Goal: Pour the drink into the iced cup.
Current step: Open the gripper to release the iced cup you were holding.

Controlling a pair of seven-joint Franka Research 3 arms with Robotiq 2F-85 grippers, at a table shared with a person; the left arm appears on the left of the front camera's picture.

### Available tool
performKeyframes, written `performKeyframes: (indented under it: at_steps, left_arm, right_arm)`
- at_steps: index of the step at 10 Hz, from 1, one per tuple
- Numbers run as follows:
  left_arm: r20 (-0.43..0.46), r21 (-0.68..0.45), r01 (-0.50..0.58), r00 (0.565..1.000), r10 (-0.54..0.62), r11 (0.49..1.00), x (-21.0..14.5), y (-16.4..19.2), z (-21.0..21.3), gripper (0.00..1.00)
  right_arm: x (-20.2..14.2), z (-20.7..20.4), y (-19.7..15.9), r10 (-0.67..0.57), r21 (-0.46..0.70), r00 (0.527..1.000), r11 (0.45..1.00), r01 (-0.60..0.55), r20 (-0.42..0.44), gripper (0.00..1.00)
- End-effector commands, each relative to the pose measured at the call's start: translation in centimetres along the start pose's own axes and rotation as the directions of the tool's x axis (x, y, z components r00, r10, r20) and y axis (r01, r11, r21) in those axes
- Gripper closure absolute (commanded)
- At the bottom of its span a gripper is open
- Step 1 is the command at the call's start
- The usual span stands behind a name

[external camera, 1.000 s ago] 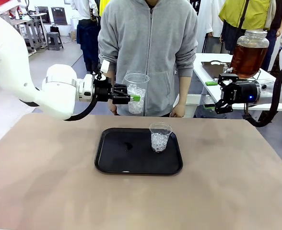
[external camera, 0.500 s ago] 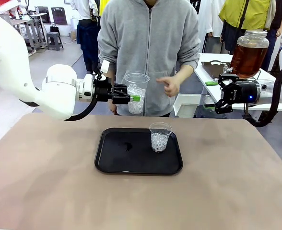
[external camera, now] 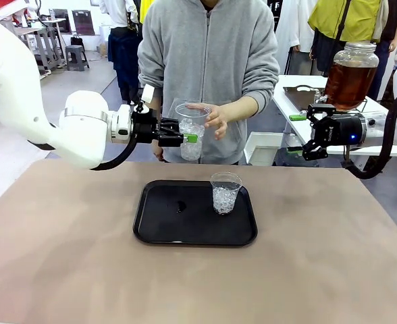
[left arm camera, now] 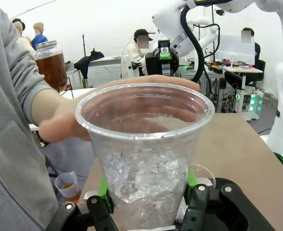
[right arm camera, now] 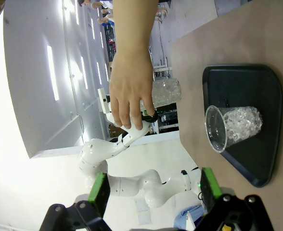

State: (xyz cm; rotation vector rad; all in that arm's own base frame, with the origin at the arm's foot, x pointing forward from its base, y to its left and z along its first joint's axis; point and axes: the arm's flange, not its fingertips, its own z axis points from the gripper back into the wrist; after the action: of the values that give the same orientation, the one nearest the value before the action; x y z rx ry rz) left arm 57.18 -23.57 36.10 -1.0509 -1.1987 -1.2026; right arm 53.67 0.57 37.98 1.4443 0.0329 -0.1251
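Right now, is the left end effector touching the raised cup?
Touching. Left wrist view: the left end effector clamps the raised cup between its green pads.

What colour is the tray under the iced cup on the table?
The tray is plain black, best seen in the front view.

We find a brown, matte surface (external camera: pixel 63 256), flat and plain. Directly on it lies one black tray (external camera: pixel 159 226), rectangular with rounded corners and a raised rim, set flat near the middle, somewhat toward the far edge. We note a small dark mark on the tray's floor, left of centre; its nature cannot be determined.
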Motion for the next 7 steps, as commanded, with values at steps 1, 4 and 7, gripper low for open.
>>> performKeyframes:
  at_steps: [1, 4, 7]
  left_arm:
    - [0.006, -0.001, 0.007, 1.000, -0.007, 1.000, 0.42, -0.04, 0.04, 0.33]
    - [0.006, -0.001, 0.007, 1.000, -0.007, 1.000, 0.42, -0.04, 0.04, 0.33]
    - [0.006, -0.001, 0.007, 1.000, -0.007, 1.000, 0.42, -0.04, 0.04, 0.33]
  right_arm:
    - [0.03, 0.03, 0.13, 0.004, 0.000, 1.000, 1.000, -0.004, 0.001, 0.00]
    - [0.03, 0.03, 0.13, 0.004, 0.000, 1.000, 1.000, -0.004, 0.001, 0.00]
    - [0.03, 0.03, 0.13, 0.004, 0.000, 1.000, 1.000, -0.004, 0.001, 0.00]
